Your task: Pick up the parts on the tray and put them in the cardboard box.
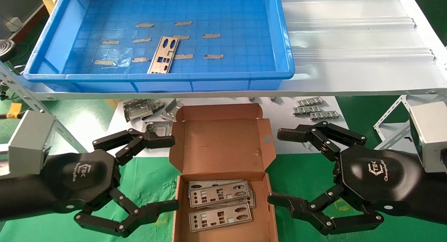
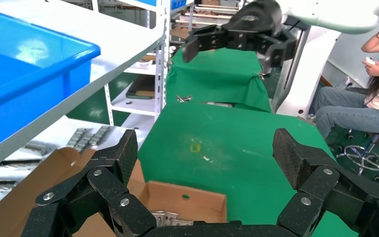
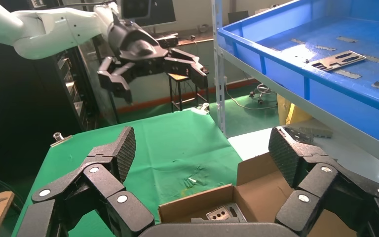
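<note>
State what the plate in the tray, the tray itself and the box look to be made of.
Plate: thin sheet metal, probably steel, with a silver-grey sheen and clean punched cutouts. Tray: moulded plastic, going by its uniform glossy bright blue, rounded rim and grid-patterned floor. Box: brown cardboard with a matte surface, folded flaps and side tabs. Both pincers stand open beside the box, holding nothing.

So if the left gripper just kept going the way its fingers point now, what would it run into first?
Probably the cardboard box: the left gripper, open, points sideways at its near wall, the fingers straddling the lid hinge. Height is unclear; the left wrist view suggests it may pass over the rim toward the right gripper.
</note>
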You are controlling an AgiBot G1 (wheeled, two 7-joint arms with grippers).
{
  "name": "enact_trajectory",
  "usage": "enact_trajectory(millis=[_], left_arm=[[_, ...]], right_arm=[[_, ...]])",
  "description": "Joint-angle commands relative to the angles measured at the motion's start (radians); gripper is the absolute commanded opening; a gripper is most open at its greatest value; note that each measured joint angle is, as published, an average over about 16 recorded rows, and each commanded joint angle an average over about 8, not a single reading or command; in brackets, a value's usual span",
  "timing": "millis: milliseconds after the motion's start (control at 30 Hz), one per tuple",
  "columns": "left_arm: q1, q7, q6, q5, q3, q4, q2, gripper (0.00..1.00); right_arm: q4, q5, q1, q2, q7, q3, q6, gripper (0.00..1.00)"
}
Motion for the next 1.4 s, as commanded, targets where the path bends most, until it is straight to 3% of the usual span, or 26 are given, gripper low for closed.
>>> enact_trajectory(millis=[33,500,1400], left_arm=[[0.012,-0.014,-0.003,-0.007,-0.016,-0.030,-0.015,1.00],[0.072,-0.074,-0.016,-0.041,-0.092,-0.171,-0.088,1.00],[0.062,-0.067,-0.016,-0.035,-0.079,-0.147,-0.076,1.00]], right_arm=[[0.000,0.000,0.000,0.000,0.000,0.000,0.000,1.00],[0.000,0.000,0.000,0.000,0.000,0.000,0.000,1.00],[0.000,0.000,0.000,0.000,0.000,0.000,0.000,1.00]])
